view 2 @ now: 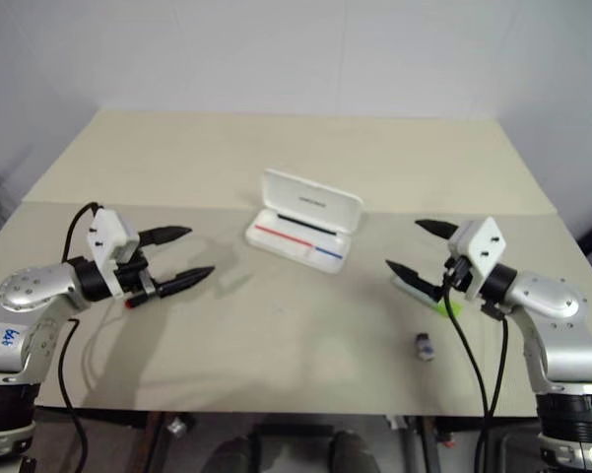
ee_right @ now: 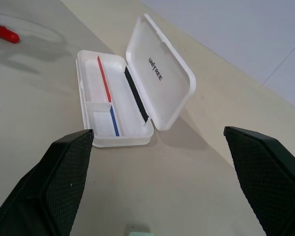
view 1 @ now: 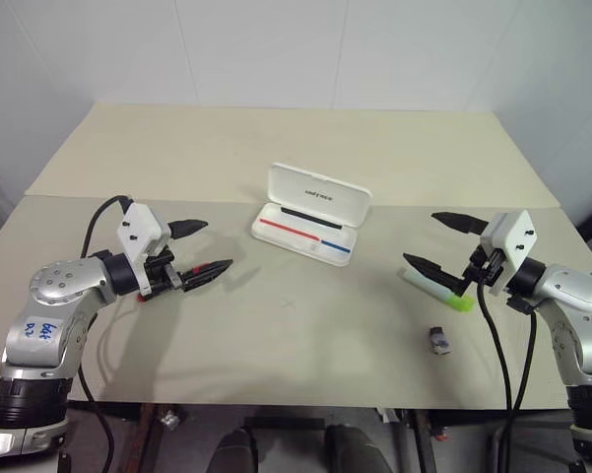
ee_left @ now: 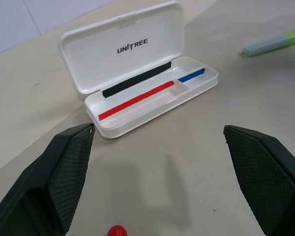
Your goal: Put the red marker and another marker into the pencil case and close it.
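The white pencil case lies open at the middle of the table, lid raised toward the far side, a red and a blue stripe inside. The red marker lies on the table under my left gripper, its red end showing between the fingers. The mint highlighter with a lime-green cap lies on the table just below my right gripper. Both grippers are open and hold nothing. They hover level above the table and point inward at the case from either side.
A tiny grey-purple block sits near the front edge, below the highlighter. The beige table has a seam running across behind the case. White walls stand behind the table's far edge.
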Controlling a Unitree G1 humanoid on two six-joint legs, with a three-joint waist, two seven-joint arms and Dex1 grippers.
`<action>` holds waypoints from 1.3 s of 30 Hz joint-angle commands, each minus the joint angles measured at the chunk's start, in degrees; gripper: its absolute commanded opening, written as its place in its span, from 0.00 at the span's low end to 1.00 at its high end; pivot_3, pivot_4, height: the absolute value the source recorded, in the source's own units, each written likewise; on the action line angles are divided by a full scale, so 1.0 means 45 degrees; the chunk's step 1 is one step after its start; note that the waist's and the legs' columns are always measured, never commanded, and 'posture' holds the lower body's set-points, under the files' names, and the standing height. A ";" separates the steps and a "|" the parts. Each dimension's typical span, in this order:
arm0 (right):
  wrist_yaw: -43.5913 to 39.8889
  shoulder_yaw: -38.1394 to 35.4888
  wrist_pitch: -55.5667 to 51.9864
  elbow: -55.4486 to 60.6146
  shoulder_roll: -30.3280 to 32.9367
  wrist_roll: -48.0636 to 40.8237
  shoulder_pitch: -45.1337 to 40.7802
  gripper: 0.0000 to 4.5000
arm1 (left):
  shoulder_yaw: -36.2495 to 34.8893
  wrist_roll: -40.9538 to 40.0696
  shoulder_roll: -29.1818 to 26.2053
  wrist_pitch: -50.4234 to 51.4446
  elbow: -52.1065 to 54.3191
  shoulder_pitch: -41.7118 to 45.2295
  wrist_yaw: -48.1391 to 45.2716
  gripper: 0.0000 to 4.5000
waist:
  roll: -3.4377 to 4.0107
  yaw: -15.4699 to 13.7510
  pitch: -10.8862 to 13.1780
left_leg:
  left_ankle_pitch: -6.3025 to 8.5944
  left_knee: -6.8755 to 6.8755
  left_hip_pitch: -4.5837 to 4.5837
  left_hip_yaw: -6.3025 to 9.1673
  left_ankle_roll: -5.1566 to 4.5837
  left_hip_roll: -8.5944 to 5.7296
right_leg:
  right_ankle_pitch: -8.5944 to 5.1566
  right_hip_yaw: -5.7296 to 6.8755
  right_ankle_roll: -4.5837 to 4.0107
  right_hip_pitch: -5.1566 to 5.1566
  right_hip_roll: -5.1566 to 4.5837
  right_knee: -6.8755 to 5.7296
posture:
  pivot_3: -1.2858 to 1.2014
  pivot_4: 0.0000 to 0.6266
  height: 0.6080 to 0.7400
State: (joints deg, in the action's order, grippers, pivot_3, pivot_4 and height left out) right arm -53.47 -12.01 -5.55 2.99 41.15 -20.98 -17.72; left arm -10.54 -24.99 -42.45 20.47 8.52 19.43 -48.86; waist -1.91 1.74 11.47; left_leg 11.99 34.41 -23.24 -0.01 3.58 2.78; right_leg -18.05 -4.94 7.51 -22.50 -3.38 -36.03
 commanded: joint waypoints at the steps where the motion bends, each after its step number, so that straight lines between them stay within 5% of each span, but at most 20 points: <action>1: -0.0128 -0.0150 0.0003 0.0168 0.0222 -0.0236 -0.0459 1.00 | -0.0219 -0.0143 -0.0139 -0.0130 0.0141 0.0280 -0.0179 0.99 | 0.0000 0.0032 0.0000 | 0.0000 0.0000 0.0000 -0.0002 0.0000 0.0000 | 0.0000 -0.0001 0.0001 -0.0001 0.0000 -0.0001 | 0.52 0.24 1.00; 17: -0.1544 0.1797 -0.2113 0.0254 0.0878 -0.0077 -0.3381 1.00 | -0.0847 -0.0547 -0.1501 -0.0266 -0.0681 0.0578 -0.2187 0.99 | 0.0002 0.0122 0.0002 | 0.0015 0.0032 -0.0010 -0.0038 -0.0024 0.0007 | 0.0015 -0.0022 0.0009 -0.0019 -0.0002 -0.0003 | 0.52 0.24 1.00; 31: -0.2430 0.4520 -0.3687 -0.0629 0.0616 0.1175 -0.4503 1.00 | -0.0565 -0.1117 -0.1345 0.0638 -0.1480 0.2059 -0.2683 0.99 | -0.0007 0.0062 0.0006 | 0.0046 0.0063 -0.0020 -0.0068 -0.0055 0.0009 | 0.0014 -0.0027 0.0009 -0.0025 -0.0008 0.0008 | 0.52 0.24 1.00; 35: -0.2978 0.5029 -0.3029 -0.1725 0.0126 0.1625 -0.5120 0.80 | -0.0650 -0.1099 -0.1483 0.0758 -0.1430 0.2039 -0.2805 1.00 | -0.0008 0.0127 0.0007 | 0.0046 0.0069 -0.0019 -0.0079 -0.0055 0.0009 | 0.0016 -0.0033 0.0012 -0.0029 -0.0009 0.0000 | 0.52 0.24 1.00; 39: -0.3129 0.5383 -0.2403 -0.2541 -0.0456 0.2129 -0.5804 0.47 | -0.0901 -0.1041 -0.1606 0.0732 -0.1429 0.1941 -0.2690 1.00 | -0.0008 0.0178 0.0007 | 0.0046 0.0071 -0.0020 -0.0080 -0.0055 0.0009 | 0.0017 -0.0033 0.0014 -0.0030 -0.0009 0.0002 | 0.52 0.24 1.00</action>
State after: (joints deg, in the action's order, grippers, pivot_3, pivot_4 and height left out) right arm -67.27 12.66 -18.04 -8.46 39.45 -11.87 -42.42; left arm -12.62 -28.98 -48.46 23.92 1.25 27.61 -61.11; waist -1.94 2.54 11.50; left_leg 12.20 34.73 -23.32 -0.36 3.33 2.82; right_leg -17.97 -5.09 7.58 -22.63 -3.42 -36.02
